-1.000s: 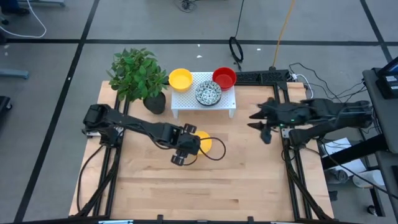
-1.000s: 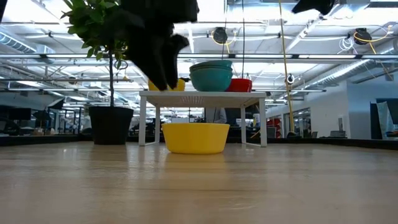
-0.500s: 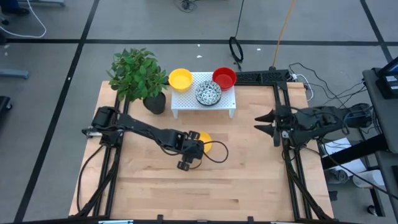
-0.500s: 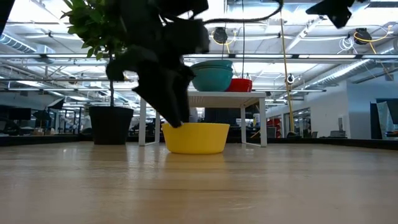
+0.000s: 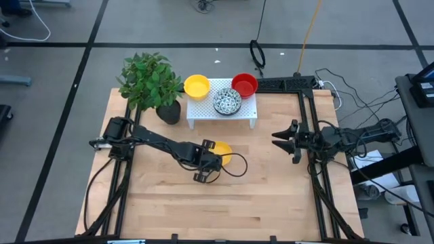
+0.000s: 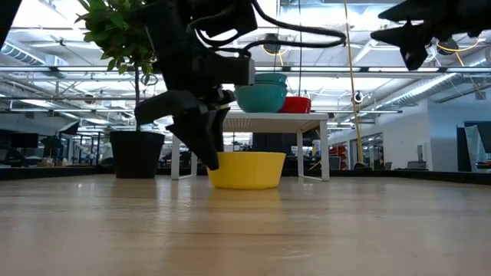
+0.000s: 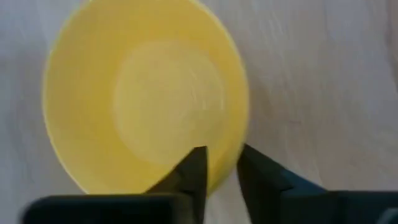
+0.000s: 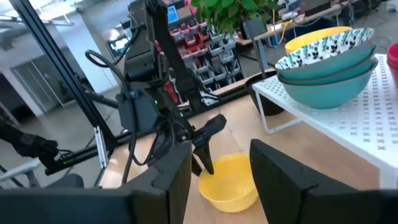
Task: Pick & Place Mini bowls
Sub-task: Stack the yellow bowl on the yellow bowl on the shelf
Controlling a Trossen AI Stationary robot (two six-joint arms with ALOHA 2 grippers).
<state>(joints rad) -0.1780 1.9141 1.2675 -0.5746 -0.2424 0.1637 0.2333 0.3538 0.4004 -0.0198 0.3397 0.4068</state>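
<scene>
Yellow plastic, a mini bowl [image 5: 222, 154], stands on the wooden worktop [image 5: 271, 190] in the middle of the high view, just below the white perforated rack [image 5: 247, 113]. The left end effector [image 7: 216, 171] is at its rim with the fingers apart: one finger is inside the bowl and the other outside, so the wall is between them but not yet pinched.

The risk, I think, is that the fingers close on the thin rim off centre, and then the bowl tips or slides away over the smooth wood.

On the rack, in the upper centre, are a yellow bowl [image 5: 196, 86], a red bowl [image 5: 244, 85] and a speckled bowl [image 5: 227, 102] that sits in a teal bowl [image 6: 261, 97]. The plant pot [image 5: 168, 110] is at the upper left.

The right end effector [image 5: 283, 140] waits at the right side, fingers apart, well away. The lower half of the worktop gives wide room for moving.
</scene>
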